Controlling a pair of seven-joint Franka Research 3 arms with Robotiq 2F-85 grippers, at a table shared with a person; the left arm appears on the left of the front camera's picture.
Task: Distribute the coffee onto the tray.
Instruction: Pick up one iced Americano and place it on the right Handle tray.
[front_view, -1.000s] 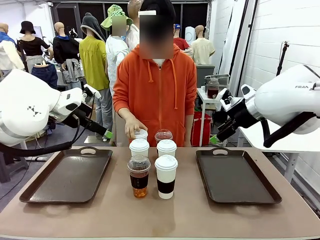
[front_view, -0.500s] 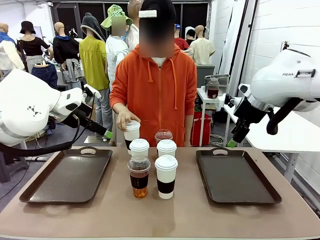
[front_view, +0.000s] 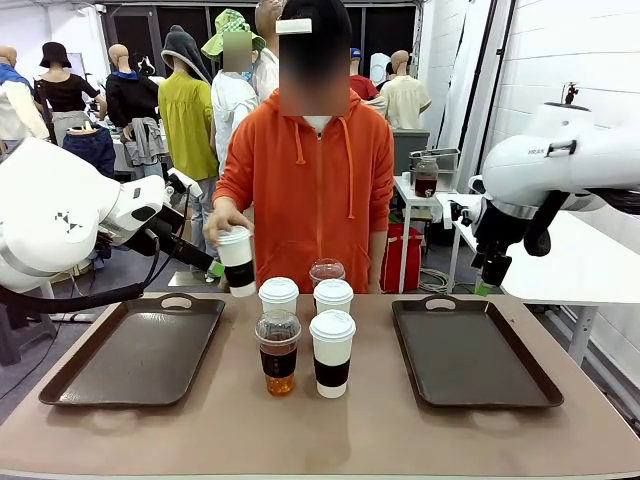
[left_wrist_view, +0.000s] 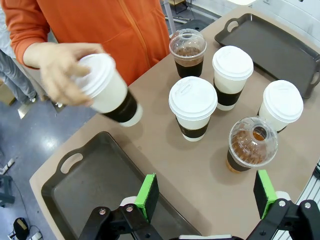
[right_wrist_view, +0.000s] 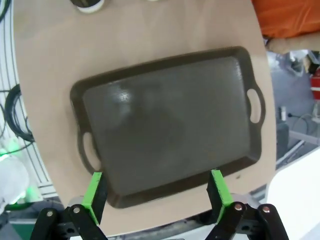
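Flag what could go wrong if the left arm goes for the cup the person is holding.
1. The person's hand grips the white paper cup by its top in mid-air. The open left gripper could pinch the hand or pop the lid.
2. The five cups on the table stand packed together, so a sweeping arm might topple one.

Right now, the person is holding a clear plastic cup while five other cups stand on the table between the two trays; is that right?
Not quite. The held cup is a white paper one with a brown band, as the left wrist view shows. The other five cups do stand on the table between the left tray and right tray.
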